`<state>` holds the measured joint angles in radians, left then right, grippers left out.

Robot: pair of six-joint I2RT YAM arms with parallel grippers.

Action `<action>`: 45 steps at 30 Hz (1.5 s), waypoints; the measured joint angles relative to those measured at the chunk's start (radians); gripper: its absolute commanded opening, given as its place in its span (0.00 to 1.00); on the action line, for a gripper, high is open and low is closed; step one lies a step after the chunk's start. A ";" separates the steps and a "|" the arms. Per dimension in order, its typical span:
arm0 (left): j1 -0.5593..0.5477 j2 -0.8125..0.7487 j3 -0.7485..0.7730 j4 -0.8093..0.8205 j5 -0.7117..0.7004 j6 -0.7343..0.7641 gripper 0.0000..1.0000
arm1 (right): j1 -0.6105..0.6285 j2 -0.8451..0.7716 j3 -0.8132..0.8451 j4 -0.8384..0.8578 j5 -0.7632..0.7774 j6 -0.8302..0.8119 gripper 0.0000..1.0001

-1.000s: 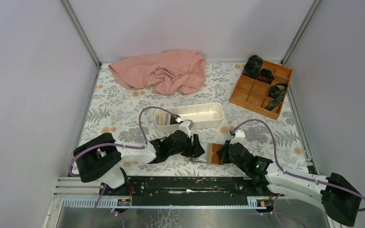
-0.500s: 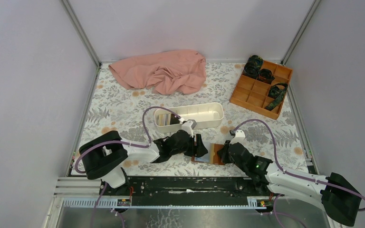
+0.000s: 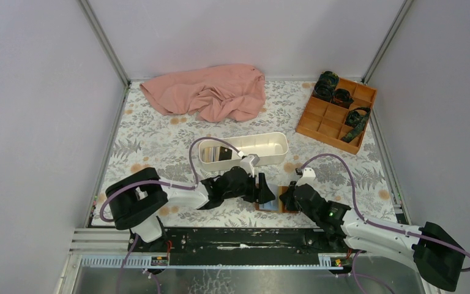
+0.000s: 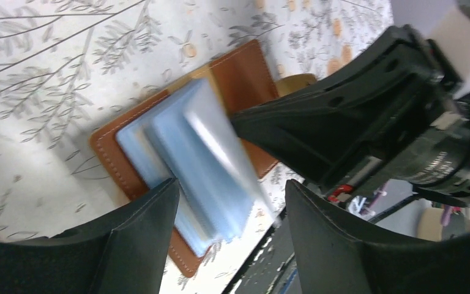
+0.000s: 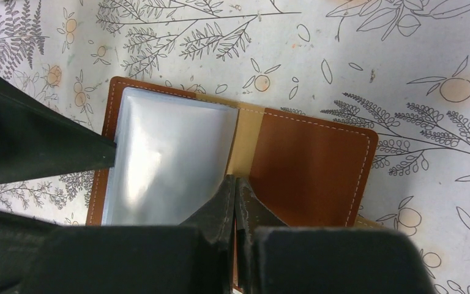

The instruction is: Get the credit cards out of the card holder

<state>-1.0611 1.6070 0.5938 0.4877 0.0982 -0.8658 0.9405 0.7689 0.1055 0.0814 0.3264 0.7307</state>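
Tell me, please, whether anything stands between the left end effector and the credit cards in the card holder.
Nothing visible does: the open left end effector straddles the credit cards on the open card holder. The shut right end effector rests at the fold beside them.

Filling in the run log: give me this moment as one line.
wallet: open on table | left gripper: open over cards | right gripper: shut, tips at wallet fold

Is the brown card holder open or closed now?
Open: the card holder lies spread flat, both leather halves showing, cards exposed.
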 measured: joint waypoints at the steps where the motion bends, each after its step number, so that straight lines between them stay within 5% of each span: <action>1: -0.003 0.002 0.005 0.008 0.006 -0.002 0.71 | 0.000 0.001 0.000 -0.001 0.000 0.000 0.00; 17: -0.017 0.046 0.066 0.051 0.040 -0.012 0.71 | 0.000 -0.058 0.000 -0.056 -0.005 -0.001 0.00; 30: -0.025 0.083 0.109 0.061 0.060 -0.016 0.71 | 0.000 -0.396 0.051 -0.259 0.034 -0.010 0.00; 45: -0.046 0.171 0.176 0.118 0.101 -0.043 0.70 | 0.000 -0.577 0.165 -0.531 0.260 0.052 0.04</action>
<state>-1.1069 1.7782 0.7700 0.6056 0.1997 -0.9089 0.9401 0.1921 0.2703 -0.4492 0.5865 0.7830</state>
